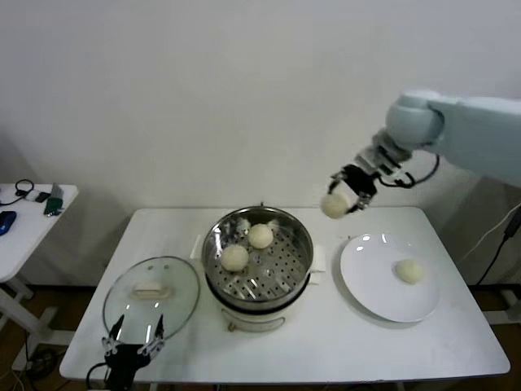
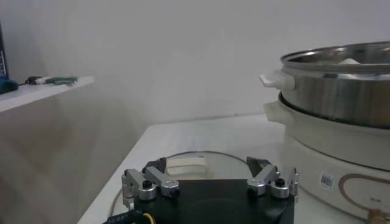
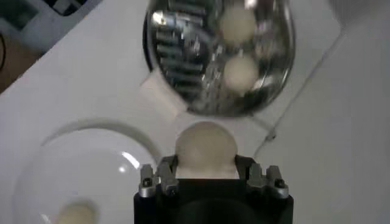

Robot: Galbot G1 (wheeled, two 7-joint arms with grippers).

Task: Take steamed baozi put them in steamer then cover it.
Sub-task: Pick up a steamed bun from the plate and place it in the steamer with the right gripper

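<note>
My right gripper [image 1: 345, 195] clamps a baozi [image 1: 334, 206] aloft, at 2 o'clock from the steamer [image 1: 299, 244]; left gripper [image 1: 134, 335] wide.

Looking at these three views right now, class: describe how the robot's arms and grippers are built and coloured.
The right arm has a smooth pale grey-blue shell, narrowing to a wrist with black cables looping beside it. The right gripper is black with silver metal finger links and screws. The left gripper matches it: a black body, silver-jointed fingers with dark tips, and a yellow-marked cable at its base.

right gripper [image 3: 206, 173] gripping one baozi [image 3: 205, 146] between its fingers [image 3: 159, 176], hanging over table [image 3: 91, 79]; steamer [image 3: 183, 73] holding two baozi; fourth lying on plate [image 3: 79, 158].
</note>
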